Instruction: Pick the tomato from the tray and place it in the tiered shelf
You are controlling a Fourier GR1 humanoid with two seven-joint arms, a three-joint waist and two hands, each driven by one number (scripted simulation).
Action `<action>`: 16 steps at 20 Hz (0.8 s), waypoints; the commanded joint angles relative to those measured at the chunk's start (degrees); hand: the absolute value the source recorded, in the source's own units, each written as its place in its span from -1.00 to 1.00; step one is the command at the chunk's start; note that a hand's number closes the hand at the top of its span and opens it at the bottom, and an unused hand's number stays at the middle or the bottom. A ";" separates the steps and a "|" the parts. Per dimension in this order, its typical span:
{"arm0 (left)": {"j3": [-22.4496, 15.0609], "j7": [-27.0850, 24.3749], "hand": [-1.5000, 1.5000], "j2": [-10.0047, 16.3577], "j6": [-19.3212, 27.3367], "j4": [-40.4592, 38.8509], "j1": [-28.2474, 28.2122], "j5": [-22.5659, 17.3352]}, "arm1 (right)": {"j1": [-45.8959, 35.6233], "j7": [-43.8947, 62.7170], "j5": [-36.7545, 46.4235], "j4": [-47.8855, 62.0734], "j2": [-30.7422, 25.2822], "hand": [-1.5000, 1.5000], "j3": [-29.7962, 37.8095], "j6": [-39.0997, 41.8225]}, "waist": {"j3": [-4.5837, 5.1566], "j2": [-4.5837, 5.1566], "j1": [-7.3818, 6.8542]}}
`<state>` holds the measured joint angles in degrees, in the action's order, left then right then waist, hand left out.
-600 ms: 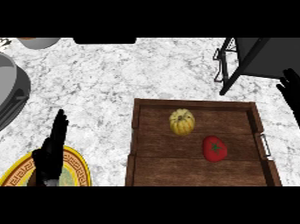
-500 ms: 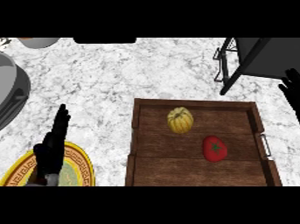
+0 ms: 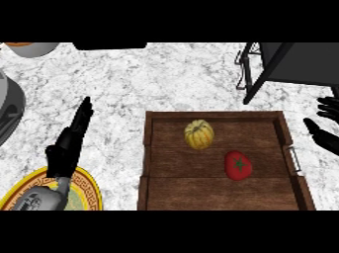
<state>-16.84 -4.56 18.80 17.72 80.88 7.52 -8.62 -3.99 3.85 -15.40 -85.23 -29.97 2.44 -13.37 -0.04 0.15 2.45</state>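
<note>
Tomato (image 3: 238, 164) in tray (image 3: 201, 191) beside squash (image 3: 199, 134), right hand (image 3: 332, 140) just right of tray, fingers (image 3: 331, 105) spread open, left hand (image 3: 64, 150) over surface (image 3: 150, 79), fingers straight, shelf (image 3: 303, 62) beyond

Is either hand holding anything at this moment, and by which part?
Nothing is held. The tomato lies in the tray, untouched; left hand and right hand are both open.

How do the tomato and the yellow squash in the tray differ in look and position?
The tomato is smooth and red with a green star-shaped top; the squash is yellow with ribs running along it. The tomato lies nearer the robot and towards the right side of the tray; the squash lies farther back, about mid-width. Both rest inside the same wooden tray, apart from each other.
</note>
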 commanded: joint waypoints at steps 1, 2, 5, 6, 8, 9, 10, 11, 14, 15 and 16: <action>-1.18 1.91 0.00 0.40 -2.89 0.05 2.60 -0.23 | 4.36 -6.43 10.07 2.70 6.34 -1.00 0.57 -16.08 | 0.01 0.01 -0.74; -1.14 1.63 0.00 -0.50 -1.76 -0.78 2.40 0.29 | 6.99 -9.47 11.22 1.37 10.37 -1.00 -0.69 -19.24 | 0.01 -0.11 -0.66; 0.23 4.66 0.00 0.96 -4.22 0.80 4.80 -0.95 | 8.97 -20.28 5.66 0.37 15.36 -1.00 3.99 -18.30 | -0.06 -0.26 -1.35; -0.22 3.12 0.00 1.37 -4.69 3.03 0.72 -1.07 | 8.68 -20.40 4.91 -2.50 17.96 -1.00 2.61 -18.56 | -0.01 -0.37 -2.03; 0.74 4.23 0.00 0.26 -4.54 0.36 4.68 -0.24 | 12.41 -23.19 -1.06 -6.54 14.99 -1.00 5.07 -8.71 | 0.02 -0.30 -1.43; 0.75 3.44 0.00 0.60 -5.78 -0.11 4.63 0.59 | 11.35 -22.44 -1.15 -4.16 13.75 -1.00 4.28 -5.27 | 0.02 -0.20 -1.91; -0.15 6.04 0.00 -0.42 -4.15 2.41 5.22 0.95 | 13.65 -20.47 -1.11 -4.87 10.24 -1.00 3.33 -1.04 | 0.02 -0.27 -1.85; -1.31 5.11 0.00 -2.56 -2.81 -0.99 6.20 2.13 | 12.85 -15.26 2.06 -7.57 7.71 -1.00 -0.38 -1.21 | 0.09 -0.20 -1.60; -0.25 6.13 0.00 -0.34 -4.93 1.29 4.57 1.00 | 15.95 -10.18 5.23 -11.55 1.98 -1.00 -2.21 1.36 | 0.12 -0.33 -2.05; -0.42 6.83 0.00 -0.89 -4.17 2.41 4.67 1.43 | 12.79 -5.37 6.97 -12.51 -0.08 -1.00 -1.94 -0.44 | 0.13 -0.28 -2.48; -1.26 5.52 0.00 -2.31 -3.49 1.80 3.84 2.03 | 13.65 -3.55 8.82 -16.58 -0.54 -1.00 -4.08 -0.63 | 0.17 -0.31 -2.27</action>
<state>-17.24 0.71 17.76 13.84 81.79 12.12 -7.33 9.30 -7.10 -10.43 -95.26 -25.60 1.40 -15.30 0.04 -0.11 0.49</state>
